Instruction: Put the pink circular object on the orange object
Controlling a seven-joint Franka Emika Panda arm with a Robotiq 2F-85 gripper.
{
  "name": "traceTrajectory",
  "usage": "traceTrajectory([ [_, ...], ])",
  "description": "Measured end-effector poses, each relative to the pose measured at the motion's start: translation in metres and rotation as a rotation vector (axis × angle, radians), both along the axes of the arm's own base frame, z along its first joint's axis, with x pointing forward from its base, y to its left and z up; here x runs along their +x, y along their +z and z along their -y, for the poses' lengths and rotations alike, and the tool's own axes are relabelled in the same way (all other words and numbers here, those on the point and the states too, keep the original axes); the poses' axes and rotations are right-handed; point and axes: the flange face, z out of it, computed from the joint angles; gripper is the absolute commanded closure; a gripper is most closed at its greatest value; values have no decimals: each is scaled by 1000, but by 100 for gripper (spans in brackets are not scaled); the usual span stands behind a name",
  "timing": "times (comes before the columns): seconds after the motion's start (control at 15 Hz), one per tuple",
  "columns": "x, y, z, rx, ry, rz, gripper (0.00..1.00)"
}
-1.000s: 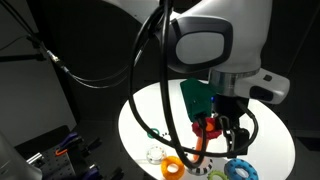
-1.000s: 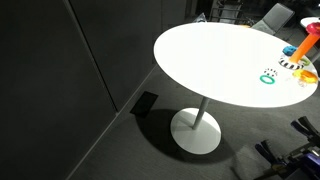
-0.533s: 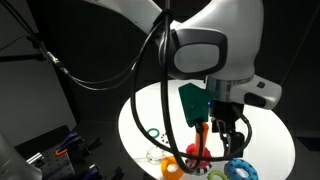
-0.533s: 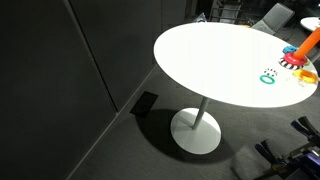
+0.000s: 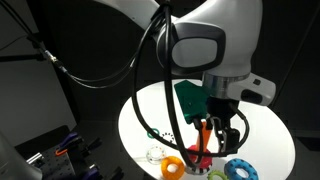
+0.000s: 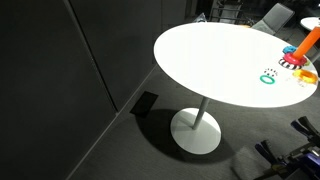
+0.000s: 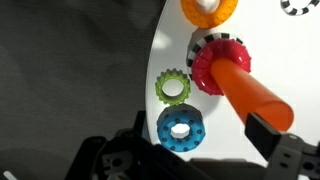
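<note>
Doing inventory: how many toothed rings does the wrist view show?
4: yellow-orange ring at the top edge, pink ring around the orange peg, green ring beside it, blue ring below. More may lie off-frame.

White rounded arm (image 5: 225,30) housing, grey oval joint cap; black cables (image 5: 148,70) loop at 9 o'clock; gripper (image 5: 220,138) black.

The ring (image 7: 205,66) is pink-red, the peg (image 7: 256,95) orange, its base (image 7: 207,40) black-and-white patterned, the table (image 7: 275,45) white.
</note>
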Motion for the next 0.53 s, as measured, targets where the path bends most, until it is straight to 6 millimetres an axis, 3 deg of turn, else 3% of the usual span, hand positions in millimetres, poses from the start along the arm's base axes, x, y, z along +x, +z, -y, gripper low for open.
traceTrajectory([
  [0.53,-29,38,-20,90,139,-40,0],
])
